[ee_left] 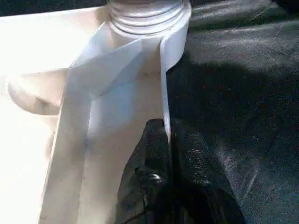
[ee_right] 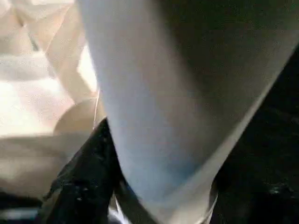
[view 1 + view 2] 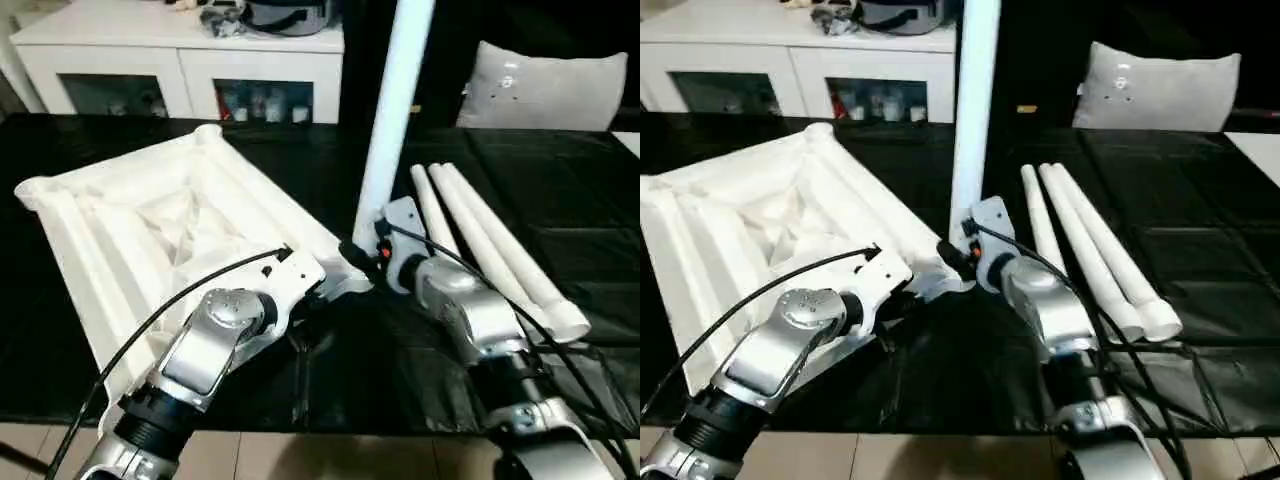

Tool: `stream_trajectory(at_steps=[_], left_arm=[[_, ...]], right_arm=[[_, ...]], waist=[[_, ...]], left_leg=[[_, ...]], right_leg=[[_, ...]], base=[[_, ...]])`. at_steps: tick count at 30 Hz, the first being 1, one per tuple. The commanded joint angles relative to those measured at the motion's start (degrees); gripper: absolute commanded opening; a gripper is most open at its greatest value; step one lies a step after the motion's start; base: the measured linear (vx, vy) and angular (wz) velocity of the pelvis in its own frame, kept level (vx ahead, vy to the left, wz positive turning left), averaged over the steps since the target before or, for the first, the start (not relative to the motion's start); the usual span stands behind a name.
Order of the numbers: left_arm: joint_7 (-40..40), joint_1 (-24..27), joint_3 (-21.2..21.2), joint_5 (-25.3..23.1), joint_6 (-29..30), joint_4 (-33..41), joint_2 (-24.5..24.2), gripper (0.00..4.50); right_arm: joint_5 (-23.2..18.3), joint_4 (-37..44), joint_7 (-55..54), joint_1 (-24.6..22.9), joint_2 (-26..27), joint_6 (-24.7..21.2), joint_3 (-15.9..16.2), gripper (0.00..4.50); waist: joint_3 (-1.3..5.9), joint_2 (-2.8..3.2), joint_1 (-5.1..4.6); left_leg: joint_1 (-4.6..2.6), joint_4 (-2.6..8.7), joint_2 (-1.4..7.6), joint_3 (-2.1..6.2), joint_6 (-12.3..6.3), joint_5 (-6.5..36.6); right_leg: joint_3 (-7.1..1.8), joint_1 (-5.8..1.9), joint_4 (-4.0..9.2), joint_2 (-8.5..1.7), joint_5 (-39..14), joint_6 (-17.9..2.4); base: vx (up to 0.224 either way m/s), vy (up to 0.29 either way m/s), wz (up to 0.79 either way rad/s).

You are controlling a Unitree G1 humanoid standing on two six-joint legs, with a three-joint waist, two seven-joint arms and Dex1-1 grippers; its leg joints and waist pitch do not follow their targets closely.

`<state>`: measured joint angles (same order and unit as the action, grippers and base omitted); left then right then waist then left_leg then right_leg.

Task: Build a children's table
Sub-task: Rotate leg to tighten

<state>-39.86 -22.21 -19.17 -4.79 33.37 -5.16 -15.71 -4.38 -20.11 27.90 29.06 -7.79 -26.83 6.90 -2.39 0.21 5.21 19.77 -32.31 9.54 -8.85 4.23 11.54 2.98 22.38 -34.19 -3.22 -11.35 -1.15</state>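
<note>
The white table top (image 3: 150, 240) lies upside down on the black work surface (image 3: 580, 190), ribbed underside up, and serves as the landmark here. At its near right edge, the left gripper (image 1: 170, 154) has its black fingers pinched together on the thin rim of the top, just below the corner socket. From that near right corner socket one white leg (image 3: 392, 120) stands upright, its threaded base seated in the socket. The right gripper (image 3: 365, 250) sits at the foot of this leg with a black finger (image 2: 86, 172) on either side of the tube. To the right of the top, three more legs (image 3: 490, 245) lie side by side. Behind the top stands a white cabinet (image 3: 180, 60).
</note>
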Motion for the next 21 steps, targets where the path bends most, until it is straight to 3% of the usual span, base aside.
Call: stream_trajectory(at_steps=[1,3,6,7,10,14,21], left_arm=[[-0.1,-1.77,0.35,0.18,-2.8,0.5,-0.69,0.0],[-1.69,-2.17,0.25,0.19,-4.31,-0.73,-2.34,0.0],[-5.69,-2.23,-0.3,0.41,-7.67,-2.21,-5.3,0.0],[-5.69,-2.23,-0.3,0.41,-7.67,-2.21,-5.3,0.0],[-10.9,-1.59,-2.87,-0.35,-15.54,-4.02,-9.07,0.0],[-13.88,-1.45,-3.52,0.52,-17.18,-4.5,-10.21,0.0],[-22.16,-1.95,-4.97,2.83,-23.46,-6.78,-12.39,0.0]], right_arm=[[0.02,-0.67,3.39,-2.18,-0.44,-1.0,2.78,3.39],[-0.9,1.95,6.76,-3.44,-2.79,0.59,2.45,3.52],[-3.35,6.34,14.88,-5.89,-7.83,4.02,2.2,3.82],[-3.35,6.34,14.88,-5.89,-7.83,4.02,2.2,3.88],[-4.0,7.71,21.42,-7.4,-12.91,8.18,2.27,4.16],[-4.68,7.52,25.78,-7.77,-15.93,10.75,1.52,4.45],[-6.26,5.6,34.92,-6.25,-19.72,15.41,2.73,4.45]], waist=[[2.91,0.3,0.29],[3.29,0.29,0.5],[3.38,0.37,0.67],[3.36,0.36,0.74],[3.21,0.57,0.72],[3.1,0.69,0.95],[3.1,0.56,1.68]], left_leg=[[0.41,3.63,3.14,0.78,-1.04,8.07],[0.81,2.98,2.94,0.7,-2.51,3.63],[0.98,2.64,2.97,0.65,-4.13,2.41],[0.93,2.61,3.0,0.65,-4.43,2.49],[0.92,2.67,3.2,0.72,-4.89,4.78],[0.55,2.58,3.4,0.48,-4.62,5.51],[0.55,2.46,3.51,0.5,-4.72,6.28]], right_leg=[[-3.05,-2.69,4.01,-4.89,-8.19,-9.16],[-2.92,-3.08,3.15,-4.75,-0.68,-10.19],[-2.67,-3.2,2.78,-4.71,3.48,-11.87],[-2.65,-3.27,2.78,-4.73,3.77,-12.04],[-2.45,-3.23,3.0,-4.93,1.0,-12.52],[-2.48,-2.98,3.06,-4.96,-0.75,-13.45],[-2.36,-2.99,2.82,-5.01,-2.06,-14.12]], base=[[0.0,0.0,0.0],[0.0,0.0,0.0],[0.0,0.0,0.0],[0.0,0.0,0.0],[0.0,0.0,0.0],[0.0,0.0,0.0],[0.0,0.0,0.0]])
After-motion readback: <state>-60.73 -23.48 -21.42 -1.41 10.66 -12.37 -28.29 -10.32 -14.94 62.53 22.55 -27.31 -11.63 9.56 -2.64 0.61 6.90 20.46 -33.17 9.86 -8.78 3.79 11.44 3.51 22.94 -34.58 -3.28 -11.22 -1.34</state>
